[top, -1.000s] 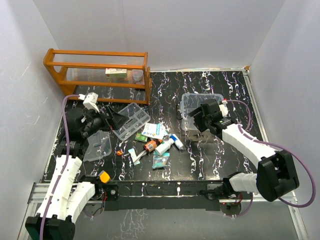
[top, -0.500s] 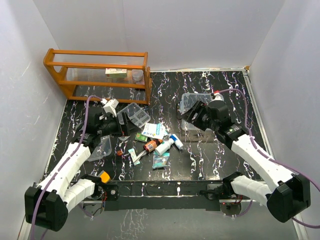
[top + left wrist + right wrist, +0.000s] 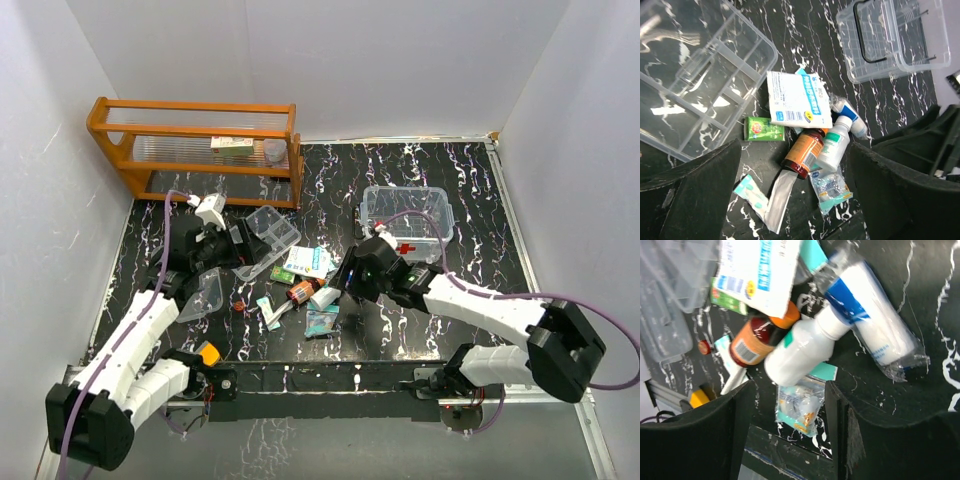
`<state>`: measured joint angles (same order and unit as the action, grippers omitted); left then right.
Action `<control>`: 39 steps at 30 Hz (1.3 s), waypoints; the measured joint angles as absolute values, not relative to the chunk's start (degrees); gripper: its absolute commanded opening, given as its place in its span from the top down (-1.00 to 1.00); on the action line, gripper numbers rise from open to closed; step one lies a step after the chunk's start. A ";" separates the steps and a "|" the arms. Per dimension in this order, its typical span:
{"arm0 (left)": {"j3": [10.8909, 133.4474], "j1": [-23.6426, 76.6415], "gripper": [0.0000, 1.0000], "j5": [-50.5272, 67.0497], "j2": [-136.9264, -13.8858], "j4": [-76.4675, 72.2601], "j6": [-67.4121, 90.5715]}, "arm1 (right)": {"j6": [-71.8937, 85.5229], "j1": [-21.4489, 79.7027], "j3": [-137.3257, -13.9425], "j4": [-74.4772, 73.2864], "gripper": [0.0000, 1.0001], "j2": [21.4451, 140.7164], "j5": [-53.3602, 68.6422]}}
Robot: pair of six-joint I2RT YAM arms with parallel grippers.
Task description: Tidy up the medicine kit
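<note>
The clear medicine kit box (image 3: 405,212) with a red front mark stands at the back right; it shows in the left wrist view (image 3: 890,37) with a dark handle. Its divided tray insert (image 3: 262,240) (image 3: 695,75) lies left of centre, and a flat clear lid (image 3: 200,293) lies nearer. A pile holds a white packet (image 3: 308,262), an orange bottle (image 3: 300,291), a white bottle (image 3: 328,293) and a small pouch (image 3: 322,321). My left gripper (image 3: 235,245) (image 3: 795,200) is open and empty above the tray insert. My right gripper (image 3: 345,285) (image 3: 790,430) is open, its fingers above the right side of the pile.
An orange wooden rack (image 3: 200,140) stands at the back left. A green box (image 3: 763,128), a wrapped white and blue roll (image 3: 875,325) and a white strip (image 3: 767,197) lie in the pile. A yellow object (image 3: 208,353) sits at the near left edge.
My right gripper has moved from the kit box down and left to the pile. My left gripper has shifted slightly, staying by the tray insert.
</note>
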<state>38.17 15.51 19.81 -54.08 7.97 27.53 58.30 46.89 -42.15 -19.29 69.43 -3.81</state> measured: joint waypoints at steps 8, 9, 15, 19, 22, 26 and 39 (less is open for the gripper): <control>38.15 15.51 -0.81 16.01 -46.02 10.72 25.87 | 69.21 51.09 -41.12 -18.06 -0.16 76.60 -9.61; 38.15 15.53 -0.81 15.70 -45.39 11.03 25.71 | 70.39 51.40 -41.12 -17.96 -0.15 77.30 -10.20; 38.15 15.51 -0.82 15.16 -43.77 11.62 25.50 | 76.44 51.81 -41.12 -17.63 -0.11 81.30 -12.82; 38.15 15.51 -0.83 15.14 -43.77 11.64 25.47 | 78.96 51.81 -41.95 -16.01 -0.09 83.48 -13.37; 38.15 15.51 -0.83 15.14 -43.77 11.64 25.47 | 80.23 51.96 -42.78 -15.05 -0.08 85.54 -13.41; 38.15 15.51 -0.84 15.14 -43.70 11.66 25.45 | 81.45 52.03 -43.09 -14.72 0.07 87.35 -13.37; 37.58 15.51 -0.86 15.46 -40.80 10.94 25.30 | 80.42 52.07 -43.29 -14.52 0.31 87.31 -11.81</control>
